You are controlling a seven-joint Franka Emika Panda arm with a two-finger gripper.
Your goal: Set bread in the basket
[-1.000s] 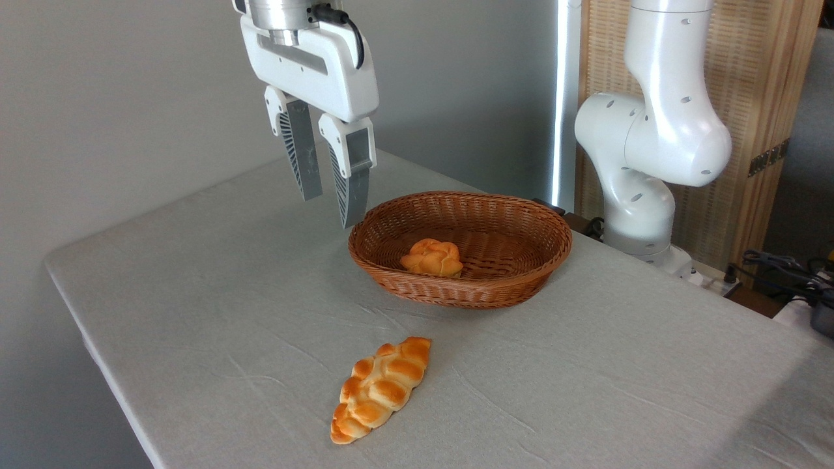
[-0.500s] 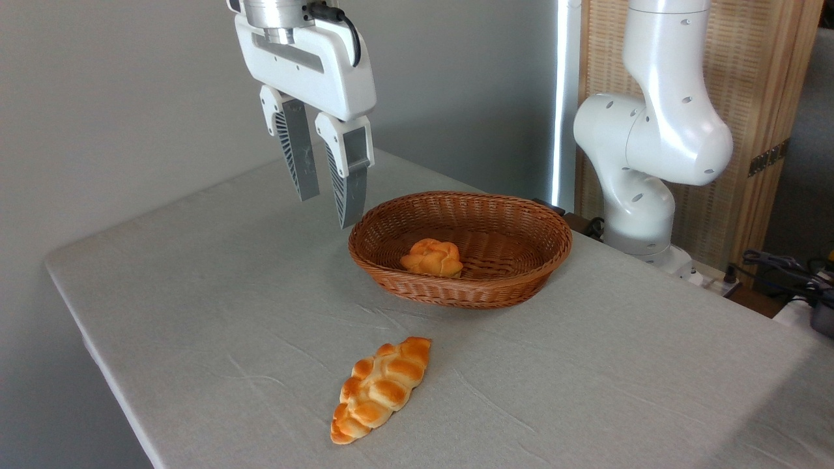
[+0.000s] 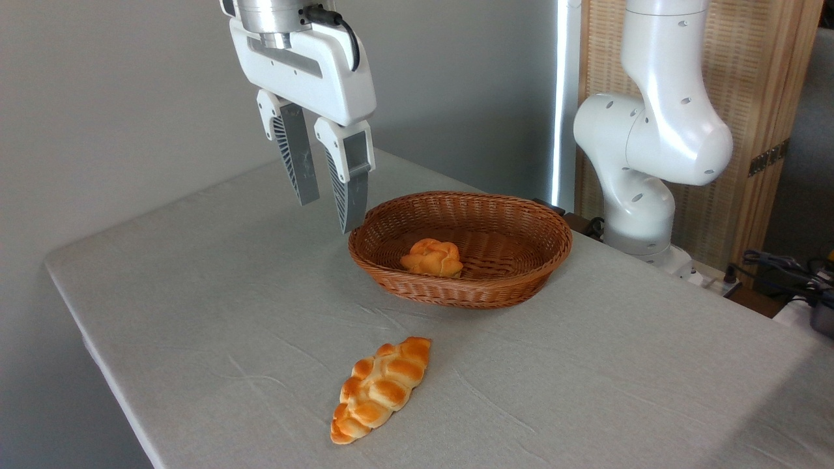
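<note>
A: Where's the bun (image 3: 432,257)?

B: Lying inside the basket (image 3: 521,286), toward its left end. The gripper (image 3: 329,215) hangs empty above the table (image 3: 195,286), just left of the rim, fingers wide open and grasping nothing.

A: Any change over the last second?

B: It has barely moved. The bun hasn't moved, but the task doesn't look done. The loaf (image 3: 380,389) sits untouched.
</note>
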